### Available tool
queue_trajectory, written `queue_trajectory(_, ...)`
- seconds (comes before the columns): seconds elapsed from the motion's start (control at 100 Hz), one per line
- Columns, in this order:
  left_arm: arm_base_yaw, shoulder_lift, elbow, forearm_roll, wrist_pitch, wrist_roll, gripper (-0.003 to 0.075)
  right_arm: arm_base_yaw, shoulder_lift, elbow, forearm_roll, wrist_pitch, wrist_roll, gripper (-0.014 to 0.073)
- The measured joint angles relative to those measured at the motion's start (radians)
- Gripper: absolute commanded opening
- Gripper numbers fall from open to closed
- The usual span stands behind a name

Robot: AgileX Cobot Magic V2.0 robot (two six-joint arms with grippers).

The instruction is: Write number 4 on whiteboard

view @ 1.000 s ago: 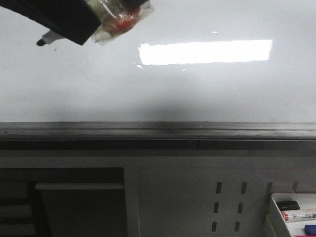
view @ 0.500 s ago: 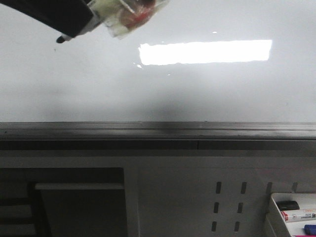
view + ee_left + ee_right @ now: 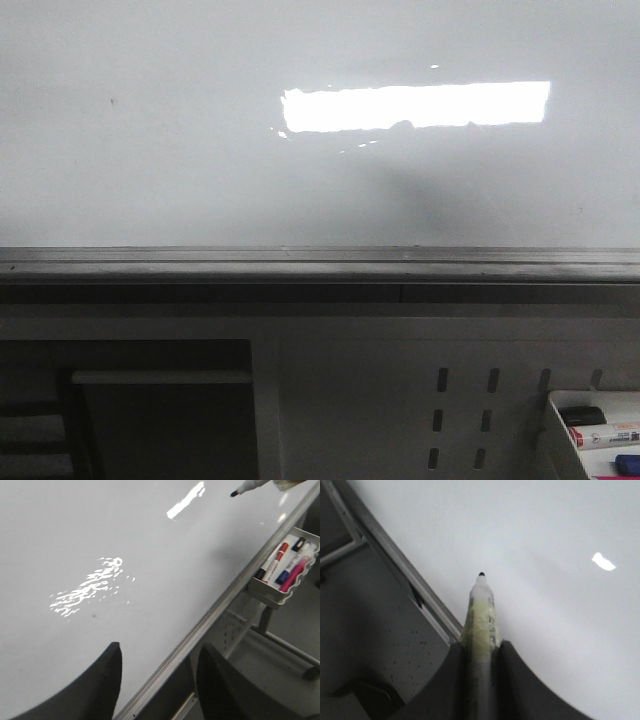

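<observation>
Front view: the whiteboard [image 3: 200, 170] fills the frame above its grey rail [image 3: 320, 262]; I see no number 4 on it, only a tiny speck.

Left wrist: my left gripper [image 3: 157, 682] hangs wide, holding nothing, over the board's edge; a marker tray [image 3: 281, 575] sits ahead.

Right wrist: my right gripper [image 3: 481, 655] clamps a marker [image 3: 481, 615], tip just off the board.

The right gripper [image 3: 481, 652] has its two dark fingers [image 3: 457, 680] closed tight on a marker [image 3: 481, 615], whose black tip points straight out ahead of the wrist. The left gripper [image 3: 157, 672] holds nothing; its dark fingers [image 3: 102, 685] stand well apart. Neither arm shows in the front view.
</observation>
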State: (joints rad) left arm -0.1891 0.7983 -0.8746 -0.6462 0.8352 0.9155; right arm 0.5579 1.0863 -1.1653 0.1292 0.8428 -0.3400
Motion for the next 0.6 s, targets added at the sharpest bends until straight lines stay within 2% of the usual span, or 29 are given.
queue_trajectory(0.15,0.011,-0.116,0.127,0.002,-0.07,-0.01,0.0326,0.0,-0.091,0.174,-0.002,-0.131,0.08,-0.007)
queue_trajectory(0.34,0.011,-0.163,0.203,-0.022,-0.096,-0.01,0.0322,0.0,-0.112,0.307,0.008,-0.155,0.089,-0.007)
queue_trajectory(0.51,0.011,-0.165,0.207,-0.033,-0.107,-0.01,0.0312,0.0,-0.112,0.332,0.036,-0.248,0.091,-0.007)
queue_trajectory(0.6,0.011,-0.165,0.207,-0.035,-0.112,-0.012,0.0312,0.0,-0.101,0.288,0.062,-0.271,0.091,-0.007)
